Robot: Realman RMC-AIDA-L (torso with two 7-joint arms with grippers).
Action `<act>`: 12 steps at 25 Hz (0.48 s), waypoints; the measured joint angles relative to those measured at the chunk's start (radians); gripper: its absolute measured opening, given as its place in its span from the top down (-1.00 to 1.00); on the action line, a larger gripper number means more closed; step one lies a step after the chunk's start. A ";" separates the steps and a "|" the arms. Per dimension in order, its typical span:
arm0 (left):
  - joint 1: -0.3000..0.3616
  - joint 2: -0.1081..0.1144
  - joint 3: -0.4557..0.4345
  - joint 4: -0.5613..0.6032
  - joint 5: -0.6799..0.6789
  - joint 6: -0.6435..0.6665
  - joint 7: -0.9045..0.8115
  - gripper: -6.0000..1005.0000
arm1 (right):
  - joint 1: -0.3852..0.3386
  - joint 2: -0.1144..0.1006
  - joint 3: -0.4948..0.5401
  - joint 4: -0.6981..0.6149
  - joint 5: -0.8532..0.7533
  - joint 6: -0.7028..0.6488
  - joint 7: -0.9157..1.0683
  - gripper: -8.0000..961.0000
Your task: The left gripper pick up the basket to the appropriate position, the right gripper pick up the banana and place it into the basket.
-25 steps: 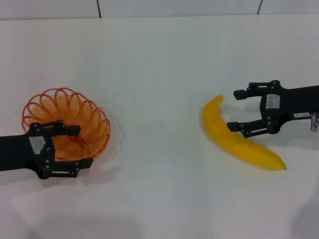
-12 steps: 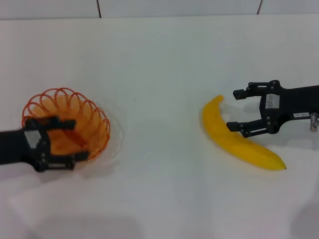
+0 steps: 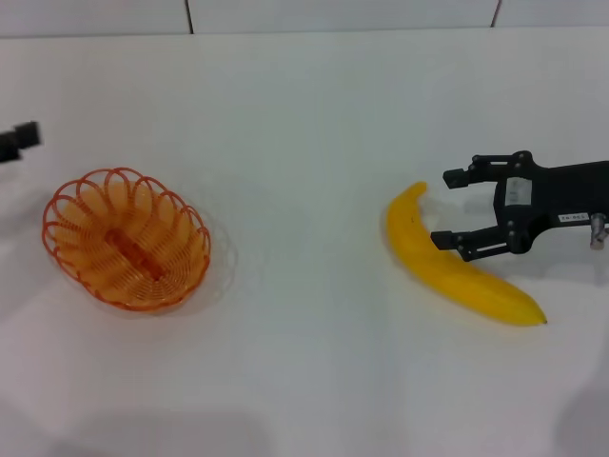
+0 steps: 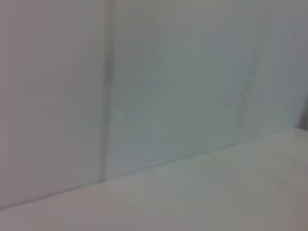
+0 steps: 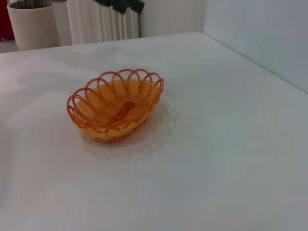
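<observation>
On the white table, nearest the robot, right side:
Banana (image 3: 457,267): lies flat on the table (image 3: 314,124). Its long axis runs on a diagonal, from a dark tip at the near right up to a blunt end farther away and toward the centre. Nothing grips it.

Right gripper (image 3: 455,208): fingers spread wide, empty. The nearer finger sits over the banana's mid-body in the head view; the farther finger hangs over bare table beyond the fruit's upper end. Whether either finger touches the skin cannot be told.

Governing relation: the banana lies beneath and slightly nearward of the open claw, and the gap between the fingers runs roughly crosswise to the fruit's length. In my judgement this suits a grasp around the middle, provided the claw drops and shifts nearward so both fingers bracket the body.

Basket (image 3: 126,238): stands upright on the table at the left, well apart from the banana, empty, held by nothing. The right wrist view confirms it sits alone on the surface.

Left gripper (image 3: 21,140): only a dark tip shows at the far left edge, beyond the basket and clear of it. Finger state cannot be told.

Nearer arm: right arm for the banana, left arm for the basket.

Risk, judged: a grasp near the tapered end could let the fruit swing.
</observation>
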 joint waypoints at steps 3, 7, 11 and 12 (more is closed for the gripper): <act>-0.025 0.037 0.008 0.018 0.061 -0.029 -0.128 -0.76 | 0.001 -0.001 -0.001 0.000 0.001 0.000 0.001 -0.84; -0.085 0.081 0.014 0.012 0.180 -0.029 -0.240 -0.76 | 0.001 0.000 -0.002 -0.001 0.001 -0.001 0.000 -0.84; -0.154 0.081 0.020 0.010 0.329 -0.030 -0.258 -0.76 | 0.004 0.000 -0.003 -0.001 0.001 -0.001 -0.001 -0.84; -0.167 0.074 0.023 0.010 0.368 -0.034 -0.260 -0.76 | 0.006 -0.001 -0.003 -0.001 0.001 -0.001 -0.001 -0.84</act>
